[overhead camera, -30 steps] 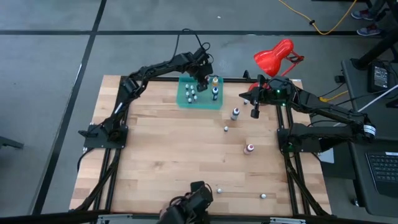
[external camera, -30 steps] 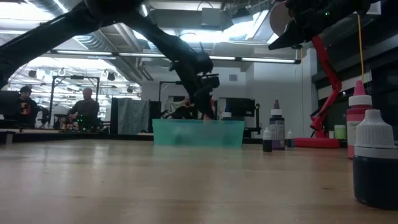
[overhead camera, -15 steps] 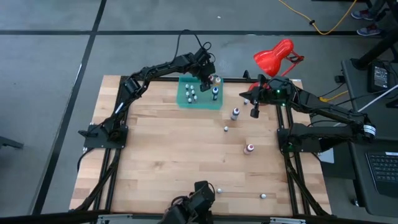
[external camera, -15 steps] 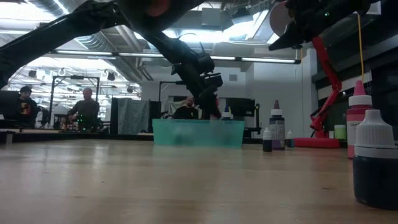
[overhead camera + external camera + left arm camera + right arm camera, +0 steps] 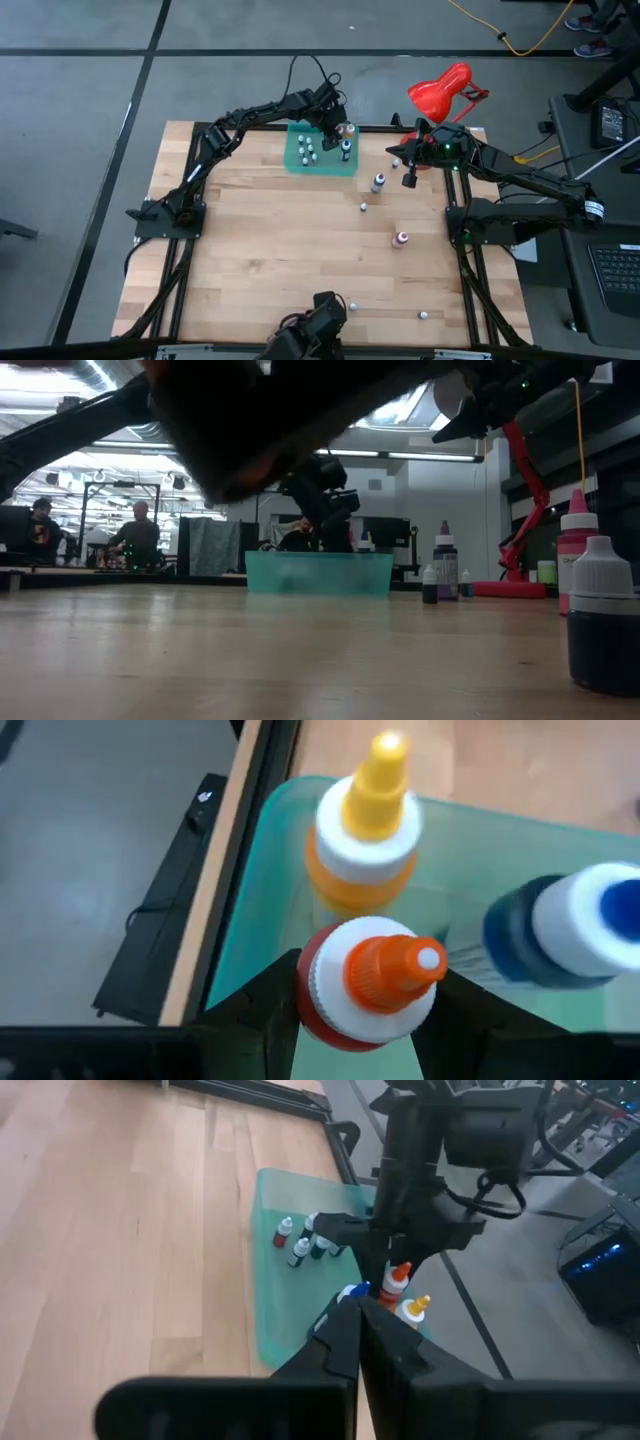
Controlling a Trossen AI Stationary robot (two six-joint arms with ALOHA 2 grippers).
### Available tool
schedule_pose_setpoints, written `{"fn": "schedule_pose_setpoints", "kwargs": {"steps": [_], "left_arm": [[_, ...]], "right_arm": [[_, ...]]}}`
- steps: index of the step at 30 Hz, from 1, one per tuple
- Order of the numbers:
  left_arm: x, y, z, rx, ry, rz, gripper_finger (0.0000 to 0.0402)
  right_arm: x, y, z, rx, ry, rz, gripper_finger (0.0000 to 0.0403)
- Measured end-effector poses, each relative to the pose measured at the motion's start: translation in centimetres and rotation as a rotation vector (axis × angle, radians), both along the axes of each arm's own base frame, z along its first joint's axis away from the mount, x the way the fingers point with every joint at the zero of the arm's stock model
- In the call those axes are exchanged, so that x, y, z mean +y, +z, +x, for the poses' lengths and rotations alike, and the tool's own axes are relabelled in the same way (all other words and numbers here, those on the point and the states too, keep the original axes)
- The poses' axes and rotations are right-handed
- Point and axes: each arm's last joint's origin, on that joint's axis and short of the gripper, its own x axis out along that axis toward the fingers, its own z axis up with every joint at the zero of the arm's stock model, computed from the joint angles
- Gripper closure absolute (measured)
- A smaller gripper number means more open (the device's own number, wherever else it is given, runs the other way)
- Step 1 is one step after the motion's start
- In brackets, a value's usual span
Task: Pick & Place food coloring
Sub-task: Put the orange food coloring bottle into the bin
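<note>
The food coloring is a set of tiny bottles. Several stand in the teal tray (image 5: 322,163) at the table's far edge, among them an orange one with a yellow tip (image 5: 365,830) and a blue one (image 5: 570,925). Others stand loose on the table: a dark one (image 5: 378,182), a pink one (image 5: 401,239) and small pale ones (image 5: 363,207). My left gripper (image 5: 335,124) is over the tray's right end, shut on a red bottle with an orange tip (image 5: 375,980). My right gripper (image 5: 409,177) hangs shut in the air, right of the tray. My left gripper pinches the red bottle's body just under its white collar (image 5: 330,1010), one finger (image 5: 262,1010) on each side. It comes from above, pointing down. The bottle is upright, beside the orange and blue ones; whether its base stands on the tray floor I cannot tell.
A red desk lamp (image 5: 440,92) stands at the far right corner, behind the right arm. Two small pale bottles (image 5: 351,303) (image 5: 424,315) stand near the near edge. Another dark robot arm moves at the near edge. People show in the room beyond (image 5: 140,530).
My left gripper has moved a little toward the table's right over the tray, carrying the red bottle toward the orange one. A dark blurred shape has swept in front of the low camera. The right arm has kept still.
</note>
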Motion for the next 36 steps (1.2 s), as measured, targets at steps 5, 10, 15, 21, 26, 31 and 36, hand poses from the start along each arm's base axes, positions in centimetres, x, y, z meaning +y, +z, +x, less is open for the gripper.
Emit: {"fn": "schedule_pose_setpoints", "kwargs": {"steps": [5, 10, 15, 21, 26, 31, 36], "left_arm": [[0.1, -0.3, 0.2, -0.007, 0.007, 0.003, 0.0253], [0.3, -0.2, 0.5, -0.031, 0.027, 0.035, 0.0249], [0.3, -0.2, 0.4, -0.025, 0.032, 0.034, 0.0234], [0.3, -0.4, 0.2, 0.018, 0.051, 0.054, 0.0202], [0.0, 0.9, -0.2, 0.020, 0.054, 0.054, 0.0173], [-0.8, 5.6, -1.3, -0.033, 0.060, 0.091, 0.0158], [-2.9, 12.5, -3.6, -0.121, 0.037, 0.122, 0.0162]], "right_arm": [[0.0, 0.0, 0.0, -0.005, -0.005, 0.012, 0.0391], [0.0, 0.0, 0.0, -0.007, -0.006, 0.015, 0.0391], [0.0, 0.0, 0.0, -0.006, -0.004, 0.016, 0.0391], [0.0, 0.0, 0.0, -0.004, -0.001, 0.011, 0.0391], [0.0, 0.0, 0.0, 0.001, 0.003, 0.001, 0.0391], [0.0, 0.0, 0.0, 0.003, 0.005, -0.003, 0.0391], [0.0, 0.0, 0.0, 0.003, 0.005, -0.003, 0.0391]]}}
